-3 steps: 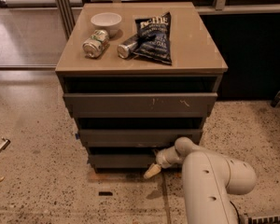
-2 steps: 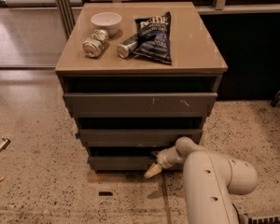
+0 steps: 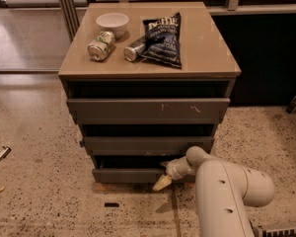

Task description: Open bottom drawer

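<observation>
The bottom drawer (image 3: 126, 175) is the lowest and smallest of three dark grey handleless fronts in the cabinet. It stands pulled out a little, with a dark gap above its top edge. My gripper (image 3: 164, 177) is at the drawer's upper right edge, its pale fingertip (image 3: 161, 183) hanging in front of the drawer face. My white arm (image 3: 222, 194) reaches in from the lower right.
The cabinet top (image 3: 207, 53) carries a white bowl (image 3: 112, 23), two cans (image 3: 101, 46) (image 3: 134, 48) and a dark chip bag (image 3: 163, 38). The scratched top front (image 3: 148, 110) and middle front (image 3: 148, 144) sit above. Speckled floor lies around, with a dark wall behind.
The arm and gripper have barely moved; the drawer has come out a little further.
</observation>
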Tool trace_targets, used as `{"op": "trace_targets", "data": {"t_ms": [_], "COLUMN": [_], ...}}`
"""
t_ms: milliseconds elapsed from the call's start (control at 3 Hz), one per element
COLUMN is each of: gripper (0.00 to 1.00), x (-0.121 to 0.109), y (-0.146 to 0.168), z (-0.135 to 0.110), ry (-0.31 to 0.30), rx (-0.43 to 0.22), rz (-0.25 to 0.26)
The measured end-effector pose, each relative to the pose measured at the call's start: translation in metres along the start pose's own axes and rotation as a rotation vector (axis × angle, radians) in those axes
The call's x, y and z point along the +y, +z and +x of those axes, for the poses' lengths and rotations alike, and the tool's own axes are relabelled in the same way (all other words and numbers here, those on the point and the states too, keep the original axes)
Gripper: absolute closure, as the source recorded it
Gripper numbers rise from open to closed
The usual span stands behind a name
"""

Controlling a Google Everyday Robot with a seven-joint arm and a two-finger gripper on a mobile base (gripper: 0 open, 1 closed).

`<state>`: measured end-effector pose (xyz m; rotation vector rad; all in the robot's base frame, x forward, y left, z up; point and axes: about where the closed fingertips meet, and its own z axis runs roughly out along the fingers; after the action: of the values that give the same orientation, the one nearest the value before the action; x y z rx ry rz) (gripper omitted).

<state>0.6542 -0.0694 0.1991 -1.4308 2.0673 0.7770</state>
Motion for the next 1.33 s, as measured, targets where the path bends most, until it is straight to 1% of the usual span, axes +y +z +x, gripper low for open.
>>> {"op": "trace_targets", "data": {"t_ms": [333,667,1000,1333], "gripper": [0.15,0.34,0.43,0.43], "x": [0.019,0.023,0.045,0.071], "y": [-0.006,-0.008,-0.014,-0.023], "z": [0.013,0.016,0.029,0.040], "ry": [0.005,0.007,0.015,0.015], "rx": [0.002,0.003,0.010,0.022], "rz": [0.005,0.006,0.004,0.001]}}
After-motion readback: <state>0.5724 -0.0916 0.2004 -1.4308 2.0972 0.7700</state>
